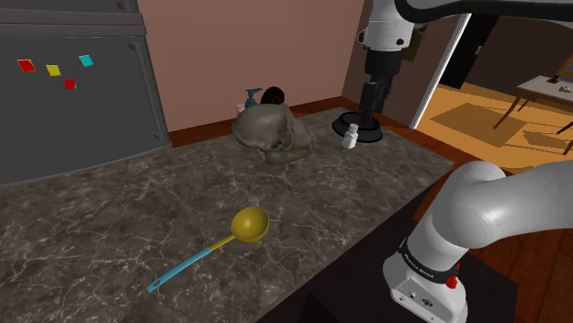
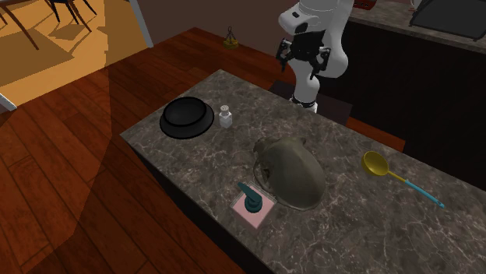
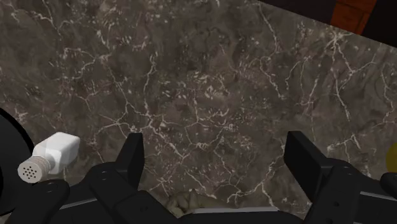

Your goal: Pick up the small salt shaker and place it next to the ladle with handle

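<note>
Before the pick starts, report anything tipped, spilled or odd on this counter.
One oddity: the big olive vessel mid-counter seems to lie on its side. The shaker stands upright beside the bowl, the ladle lies flat; nothing spilled.

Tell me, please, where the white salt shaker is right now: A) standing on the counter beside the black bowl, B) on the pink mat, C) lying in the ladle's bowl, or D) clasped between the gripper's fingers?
A: the salt shaker stands upright on the counter beside the black bowl. The gripper is open with nothing between its fingers, and the ladle lies well away from the shaker.
</note>
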